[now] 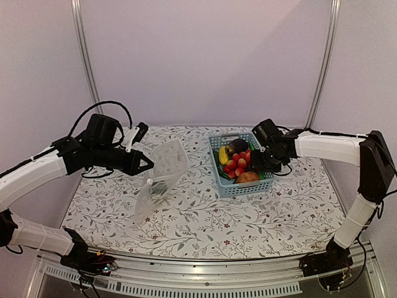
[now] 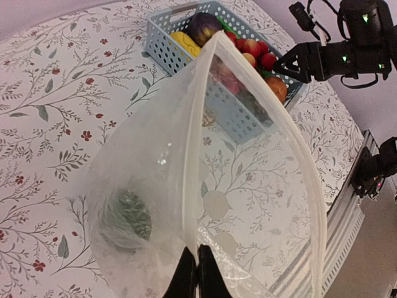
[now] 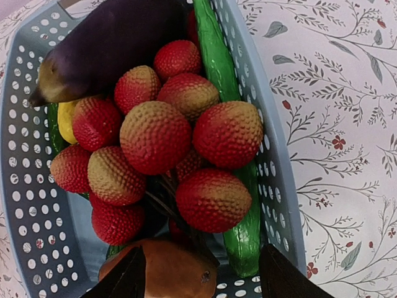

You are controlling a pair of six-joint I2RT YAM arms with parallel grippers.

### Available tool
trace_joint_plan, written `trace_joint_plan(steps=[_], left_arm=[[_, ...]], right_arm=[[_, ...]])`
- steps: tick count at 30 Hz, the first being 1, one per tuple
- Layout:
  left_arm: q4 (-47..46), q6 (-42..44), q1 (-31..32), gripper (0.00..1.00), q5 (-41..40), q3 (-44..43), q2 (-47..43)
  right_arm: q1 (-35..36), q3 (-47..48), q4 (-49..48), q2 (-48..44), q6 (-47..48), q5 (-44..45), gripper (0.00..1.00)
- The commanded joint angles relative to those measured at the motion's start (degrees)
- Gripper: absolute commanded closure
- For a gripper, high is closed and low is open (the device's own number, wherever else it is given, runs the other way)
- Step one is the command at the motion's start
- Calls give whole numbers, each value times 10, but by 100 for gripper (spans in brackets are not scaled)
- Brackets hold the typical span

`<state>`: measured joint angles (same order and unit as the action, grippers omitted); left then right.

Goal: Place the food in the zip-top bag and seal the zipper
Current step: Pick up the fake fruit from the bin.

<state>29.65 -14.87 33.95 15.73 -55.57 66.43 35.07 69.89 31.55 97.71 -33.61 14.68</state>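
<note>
Top view: the left gripper (image 1: 147, 163) is closed on the upper edge of the bag (image 1: 166, 162), which hangs from the jaws down to the table (image 1: 205, 217), with a green piece (image 1: 159, 188) low inside it. The right gripper (image 1: 259, 166) reaches into the near right end of the basket (image 1: 218, 177), well apart from the bag. Left wrist view: the two fingers (image 2: 186, 276) are pressed together on the bag's rim, pinching the zipper (image 2: 193, 136), which runs straight ahead from the jaws and loops back on the right, so that the mouth gapes open. The green piece lies ahead and to the left of the jaws at the bottom of the bag; the basket lies far ahead, beyond the rim. Right wrist view: the jaws stand apart over the food. The potato (image 3: 167, 270) lies between them, nearer the left finger; whether either finger touches it cannot be told. A cucumber (image 3: 243, 233) ends just inside the right finger. The red pieces (image 3: 155, 136) are heaped directly ahead of the jaws, the eggplant (image 3: 111, 43) beyond them, and the long yellow piece ahead to the left.
</note>
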Motion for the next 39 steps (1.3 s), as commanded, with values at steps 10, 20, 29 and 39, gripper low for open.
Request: trace_joint_plan(steps=[10,20,29,39], left_arm=[[13,4,-4,100,-8,-6,-5],[13,4,-4,100,-7,-7,-1],[14,4,-4,100,-9,-7,-2],[14,4,-4,100,-9,-7,-4]], right_arm=[[-19,-3,-68,67,-7,-8,43],[-19,9,-113,90,47,-26,61],[-19,-17,-150,10,77,-45,90],[-19,-30,-147,-90,78,-57,99]])
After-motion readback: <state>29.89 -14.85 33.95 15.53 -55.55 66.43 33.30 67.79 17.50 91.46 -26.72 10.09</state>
